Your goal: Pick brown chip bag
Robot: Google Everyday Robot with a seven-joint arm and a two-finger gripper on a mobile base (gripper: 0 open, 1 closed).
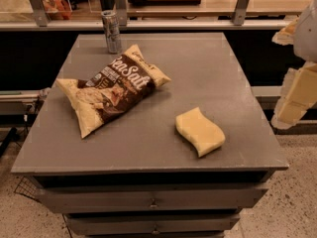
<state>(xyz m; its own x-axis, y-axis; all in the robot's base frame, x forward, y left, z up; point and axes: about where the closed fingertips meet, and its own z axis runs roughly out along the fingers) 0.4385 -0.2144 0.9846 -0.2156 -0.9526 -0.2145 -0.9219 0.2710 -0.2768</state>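
Observation:
The brown chip bag lies flat on the left half of the grey table top. It has a dark brown centre, cream-yellow ends and white "Sea Salt" lettering, and it runs diagonally from front left to back right. My gripper shows as pale blocky parts at the right edge of the view. It is off the table's right side, above floor level and far from the bag. Nothing is in it that I can see.
A pale yellow wavy sponge lies on the table's front right. A silver can stands upright at the back, just behind the bag. Drawers sit under the top. A shelf with metal legs runs behind the table.

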